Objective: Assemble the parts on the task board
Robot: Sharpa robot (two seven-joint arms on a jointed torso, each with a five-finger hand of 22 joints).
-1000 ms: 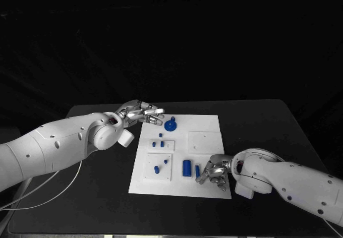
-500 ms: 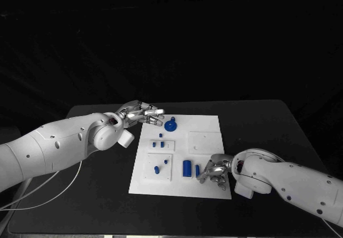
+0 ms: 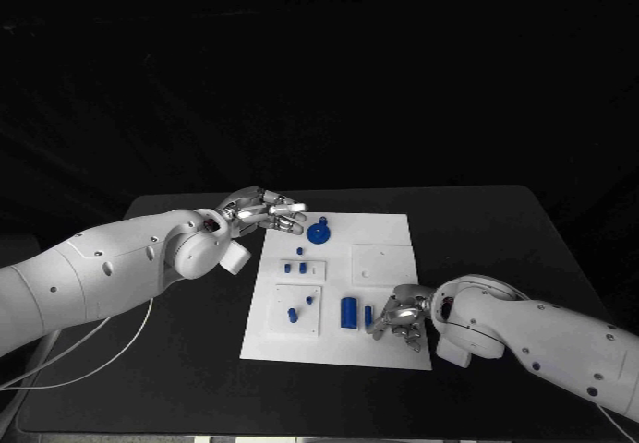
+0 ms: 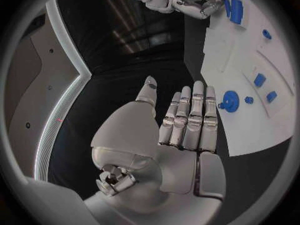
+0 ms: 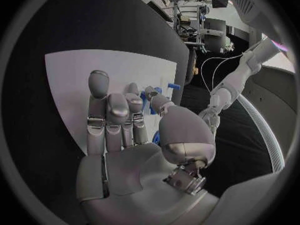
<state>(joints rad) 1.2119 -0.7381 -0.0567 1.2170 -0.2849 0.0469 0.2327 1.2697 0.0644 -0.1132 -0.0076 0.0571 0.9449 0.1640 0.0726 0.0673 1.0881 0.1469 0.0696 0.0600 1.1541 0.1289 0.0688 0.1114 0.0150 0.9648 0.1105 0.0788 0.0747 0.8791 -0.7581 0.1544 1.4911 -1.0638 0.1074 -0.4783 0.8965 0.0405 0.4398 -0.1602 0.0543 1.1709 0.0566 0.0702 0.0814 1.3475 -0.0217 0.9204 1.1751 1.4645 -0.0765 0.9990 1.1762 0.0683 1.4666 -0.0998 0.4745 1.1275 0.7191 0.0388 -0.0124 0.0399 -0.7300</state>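
The white task board (image 3: 379, 231) lies mid-table with several blue parts on it. A round blue disc with a knob (image 3: 319, 233) sits near its far left corner, and my left hand (image 3: 267, 210) hovers open just left of it, fingers stretched toward the disc (image 4: 230, 101). A blue cylinder (image 3: 349, 312) and a thin blue rod (image 3: 367, 318) lie near the front edge. My right hand (image 3: 403, 318) rests at the rod, fingers curled toward it with the thumb close. Whether they pinch the rod I cannot tell.
Two small blue pieces (image 3: 293, 268) stand in a raised plate at the board's left. Two more (image 3: 301, 308) sit in the plate nearer me. A bare raised square (image 3: 381, 263) lies on the right. Black table (image 3: 506, 231) surrounds the board.
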